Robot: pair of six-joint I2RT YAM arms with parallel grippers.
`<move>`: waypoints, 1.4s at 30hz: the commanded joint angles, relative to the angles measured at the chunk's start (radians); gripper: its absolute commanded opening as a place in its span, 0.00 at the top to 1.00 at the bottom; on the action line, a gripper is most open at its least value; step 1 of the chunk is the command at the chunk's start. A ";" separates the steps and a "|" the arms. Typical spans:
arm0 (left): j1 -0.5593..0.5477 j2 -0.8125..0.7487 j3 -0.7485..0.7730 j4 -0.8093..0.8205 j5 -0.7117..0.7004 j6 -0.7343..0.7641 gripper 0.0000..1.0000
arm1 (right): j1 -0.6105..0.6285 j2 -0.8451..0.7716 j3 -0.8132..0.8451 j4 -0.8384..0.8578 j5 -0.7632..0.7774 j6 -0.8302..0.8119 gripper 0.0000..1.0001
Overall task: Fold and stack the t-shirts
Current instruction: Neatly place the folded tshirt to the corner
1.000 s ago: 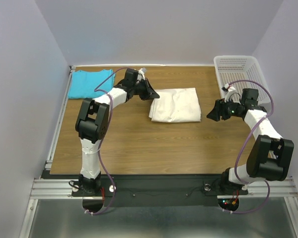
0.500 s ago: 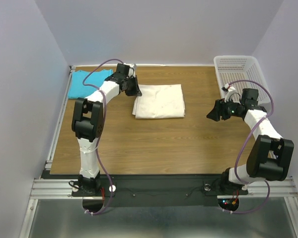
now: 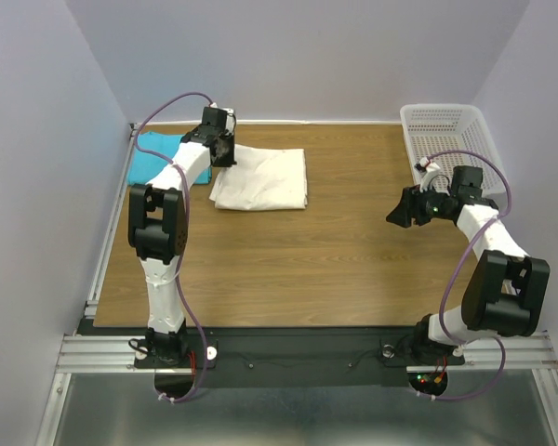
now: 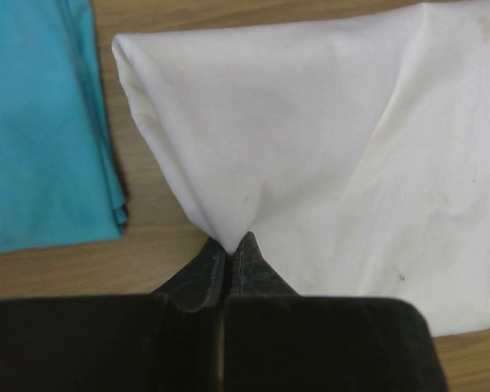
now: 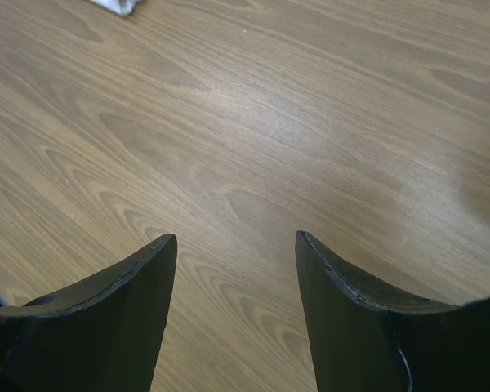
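A folded cream t-shirt (image 3: pixel 265 179) lies on the wooden table toward the back left, its left edge close to a folded turquoise t-shirt (image 3: pixel 154 154) in the back left corner. My left gripper (image 3: pixel 225 153) is shut on the cream t-shirt's left edge. The left wrist view shows the cream t-shirt (image 4: pixel 335 155) pinched into a peak at my left gripper (image 4: pixel 230 242), with the turquoise t-shirt (image 4: pixel 41 122) beside it, a strip of wood between them. My right gripper (image 3: pixel 397 213) hovers open over bare wood at the right; in its wrist view the right gripper (image 5: pixel 233 241) holds nothing.
A white perforated basket (image 3: pixel 446 135) stands at the back right corner, just behind my right arm. A metal rail (image 3: pixel 107 243) runs along the table's left edge. A scrap of white cloth (image 5: pixel 114 5) shows at the top of the right wrist view.
My left gripper has dragged the cream t-shirt leftward across the table, from the middle toward the turquoise t-shirt. The right arm has stayed still.
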 commanded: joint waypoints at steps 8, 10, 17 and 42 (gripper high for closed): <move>0.004 -0.079 0.026 0.044 -0.348 0.177 1.00 | -0.007 0.020 0.010 0.022 -0.034 0.004 0.34; 0.002 -0.079 0.028 0.065 -0.381 0.188 1.00 | -0.007 0.023 0.010 0.022 -0.037 0.004 0.34; 0.002 -0.082 0.061 0.113 -0.452 0.218 1.00 | -0.007 0.028 0.011 0.022 -0.042 0.007 0.34; -0.008 -0.188 0.126 0.160 -0.543 0.284 1.00 | 0.001 0.077 0.013 0.013 -0.098 0.010 0.34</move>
